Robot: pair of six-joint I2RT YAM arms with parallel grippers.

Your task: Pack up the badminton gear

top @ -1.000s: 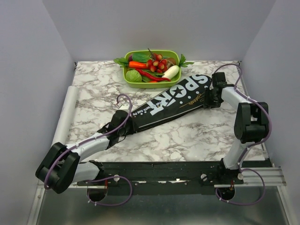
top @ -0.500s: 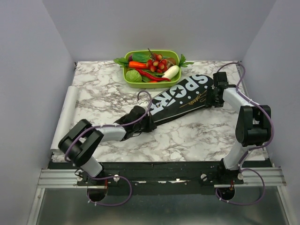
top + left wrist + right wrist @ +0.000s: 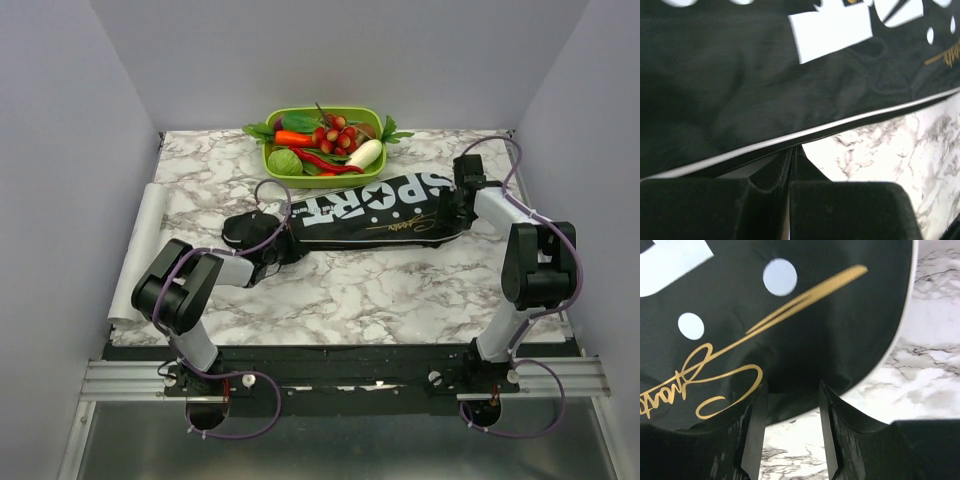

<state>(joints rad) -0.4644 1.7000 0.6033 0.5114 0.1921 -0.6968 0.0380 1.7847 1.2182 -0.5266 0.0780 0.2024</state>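
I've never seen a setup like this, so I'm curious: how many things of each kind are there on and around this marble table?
white-and-black robot arms: 2 (left arm, right arm)
black racket-shaped fabric bag lettered SPORT: 1
green plastic tray of toy vegetables: 1
white roll lying far left: 1
Total: 5

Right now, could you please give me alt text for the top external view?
A long black racket-shaped bag lettered SPORT lies across a marble table, the left gripper shut against its near edge toward the narrow end and the right gripper at its wide end. A green tray of toy vegetables sits behind it.
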